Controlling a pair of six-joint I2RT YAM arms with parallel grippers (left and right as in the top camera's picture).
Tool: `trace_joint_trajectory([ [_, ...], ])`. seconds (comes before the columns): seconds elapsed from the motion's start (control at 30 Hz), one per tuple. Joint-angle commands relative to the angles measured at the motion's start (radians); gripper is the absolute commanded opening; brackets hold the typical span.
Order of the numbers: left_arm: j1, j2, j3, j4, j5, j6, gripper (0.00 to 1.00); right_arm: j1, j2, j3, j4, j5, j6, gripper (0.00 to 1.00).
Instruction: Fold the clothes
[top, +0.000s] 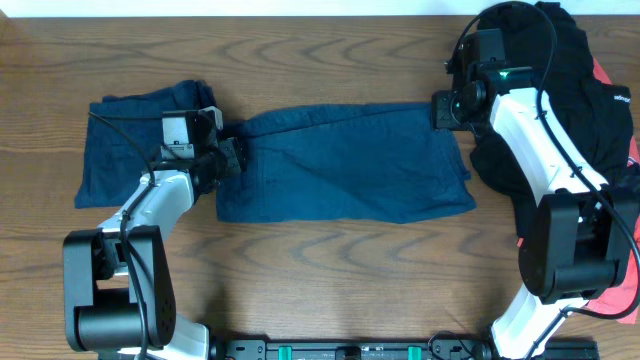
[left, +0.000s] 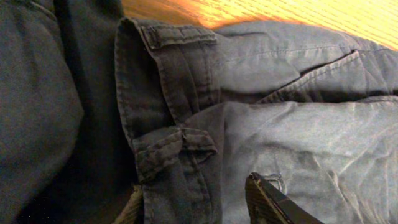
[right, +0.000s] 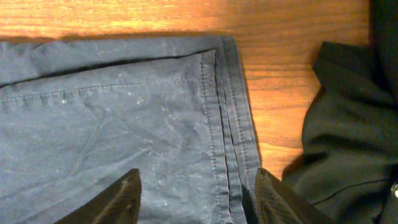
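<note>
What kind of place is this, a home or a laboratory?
Probably a robot test bench: a left arm and right arm stand at a wooden table, one navy garment lies spread out, and a pile of dark clothes waits beside it.

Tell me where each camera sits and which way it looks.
Overhead: above the table, looking straight down; both arms show, left gripper and right gripper at the blue garment's ends.
Left wrist: on the left arm, facing the garment's waistband; both fingers show.
Right wrist: on the right arm, facing its hem corner and black clothes; both fingers show.
Shared: all three see the blue garment.
</note>
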Motion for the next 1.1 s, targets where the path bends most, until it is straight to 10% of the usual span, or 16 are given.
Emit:
trace_joint_trajectory([
  [0.0,0.0,-0.02,0.026,0.01,-0.02,-0.002,0.47,0.002,0.0,0.005,0.012,0.001,0.007,0.49],
  [1.07,0.0,-0.021,0.026,0.03,0.015,-0.002,0.57,0.009,0.255,0.005,0.344,-0.04,0.007,0.37],
])
